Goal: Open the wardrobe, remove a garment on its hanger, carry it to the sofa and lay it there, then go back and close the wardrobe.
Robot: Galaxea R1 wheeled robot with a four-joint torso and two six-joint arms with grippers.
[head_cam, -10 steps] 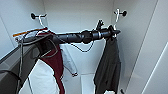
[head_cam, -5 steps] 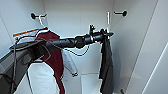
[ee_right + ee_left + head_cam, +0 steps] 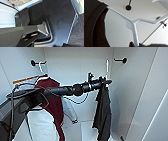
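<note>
We are looking into a clothes closet in what seems a home bedroom: the wardrobe [image 3: 75,62] has plain white walls with dark wall hooks [image 3: 33,63], and a maroon jacket [image 3: 53,104] and a black shirt [image 3: 103,114] hang inside on hangers.

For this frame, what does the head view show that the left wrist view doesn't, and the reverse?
Head view alone: the open wardrobe interior, the maroon jacket on its orange-brown hanger at a wall hook, the left arm reaching across with the left gripper at the top of the black garment, which hangs down below it.

Left wrist view alone: a close look up at the pale hanger, its neck and both arms, apart from the hook.

Both: a black wall hook, dark fabric, white panels.
</note>
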